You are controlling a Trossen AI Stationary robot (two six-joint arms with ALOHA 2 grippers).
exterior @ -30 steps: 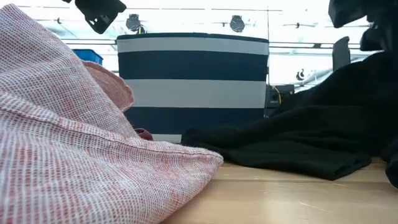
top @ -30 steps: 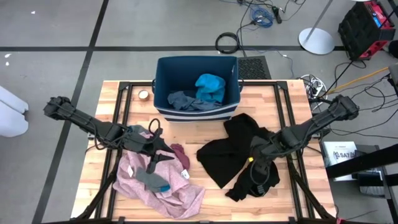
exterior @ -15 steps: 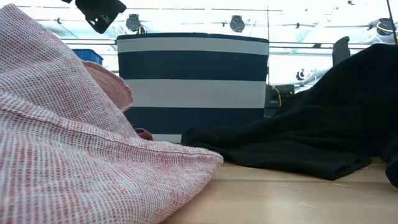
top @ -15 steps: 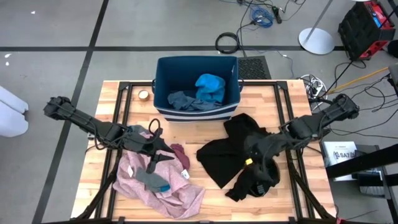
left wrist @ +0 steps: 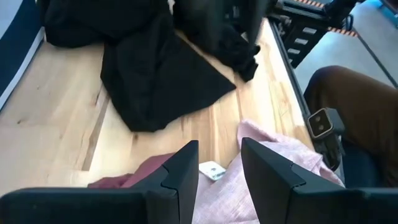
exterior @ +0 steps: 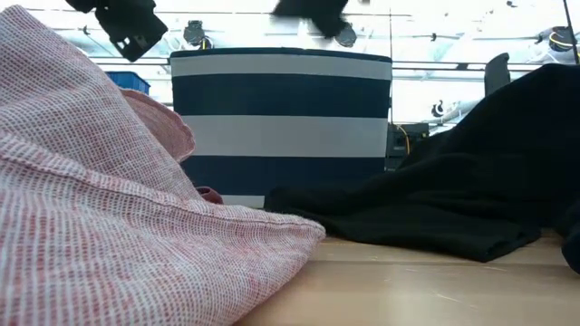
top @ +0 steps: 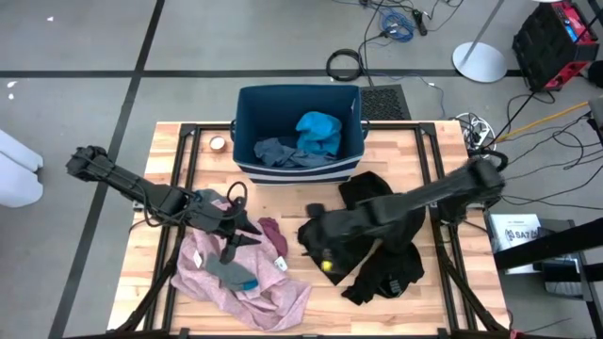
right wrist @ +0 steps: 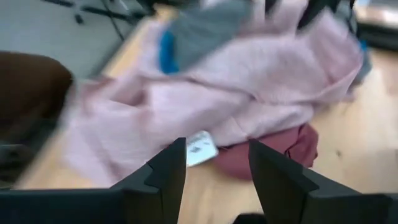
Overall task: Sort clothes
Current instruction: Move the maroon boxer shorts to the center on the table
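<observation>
Reaching over the black garment, your right gripper faces the maroon piece with fingers parted and empty. Risk: it catches the pink garment or meets the left gripper, released just above that heap. Blur in the right wrist view hides how much clearance remains. Teal clothes lie in the bin.

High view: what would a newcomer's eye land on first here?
Probably the black garments heaped on the table's right half, with the right gripper over their left edge, fingers open and empty. Next, the pink garment at front left under the left gripper, and the blue bin at the back holding teal and grey pieces.
</observation>
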